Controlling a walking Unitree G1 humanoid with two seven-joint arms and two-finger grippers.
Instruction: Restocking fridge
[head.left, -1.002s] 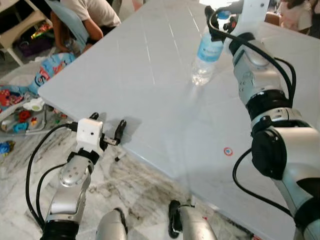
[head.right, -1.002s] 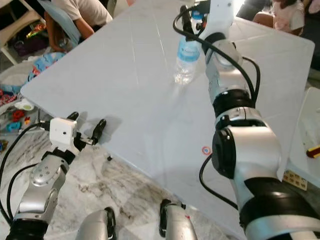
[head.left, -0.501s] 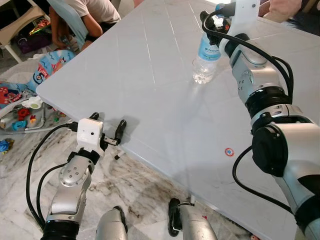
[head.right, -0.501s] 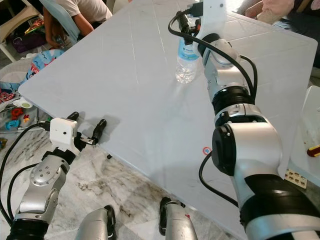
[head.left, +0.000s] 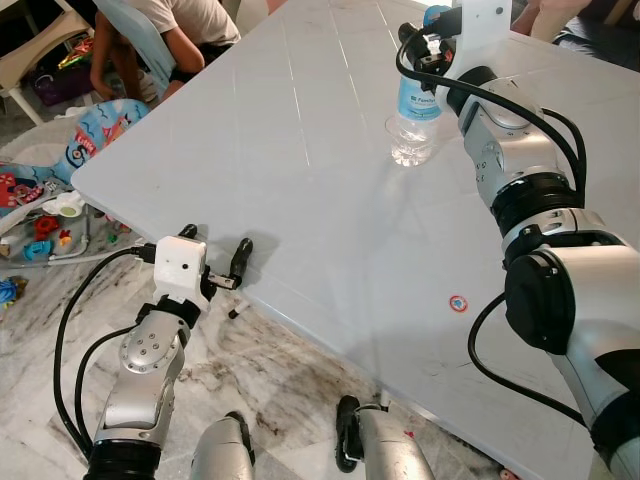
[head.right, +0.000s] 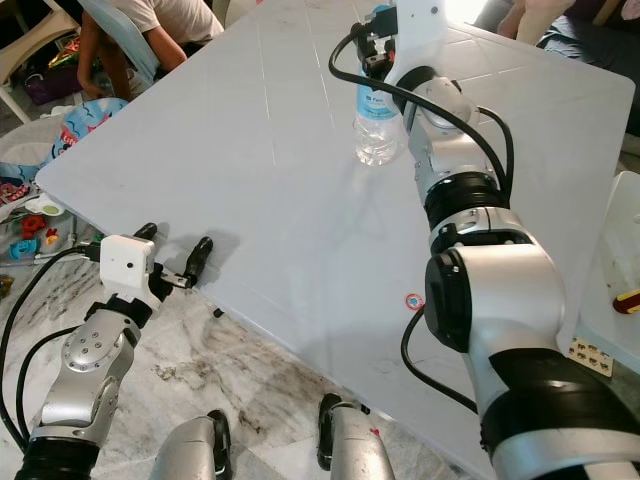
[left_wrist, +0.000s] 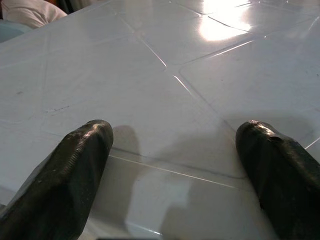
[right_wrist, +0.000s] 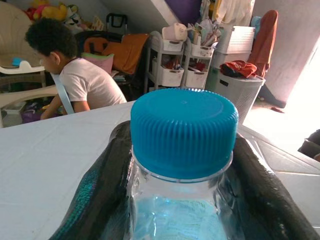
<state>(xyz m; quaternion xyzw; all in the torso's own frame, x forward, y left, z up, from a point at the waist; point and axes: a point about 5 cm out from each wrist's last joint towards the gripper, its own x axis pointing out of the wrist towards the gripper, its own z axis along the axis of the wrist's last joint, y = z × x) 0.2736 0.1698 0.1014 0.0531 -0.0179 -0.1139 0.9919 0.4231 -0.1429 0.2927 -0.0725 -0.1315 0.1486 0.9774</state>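
A clear water bottle (head.left: 413, 125) with a blue cap and blue label stands upright on the far part of the white table (head.left: 290, 160). My right gripper (head.left: 432, 40) reaches across the table to the bottle's top. In the right wrist view its two black fingers (right_wrist: 97, 190) press against the shoulders of the bottle (right_wrist: 183, 150), one on each side, just below the cap. My left gripper (head.left: 215, 240) is low at the table's near-left edge, open, with nothing between its fingers (left_wrist: 65, 170).
A person (head.left: 170, 30) crouches on the floor beyond the table's far-left corner, with toys (head.left: 50, 215) scattered nearby. A small red sticker (head.left: 457, 302) lies on the table's near right. A white tray (head.right: 625, 240) sits off the right side. Marble floor lies below the near edge.
My right gripper has come down around the bottle's neck, and the fingers now hug it. The head camera stayed still. My left arm has stayed where it was.
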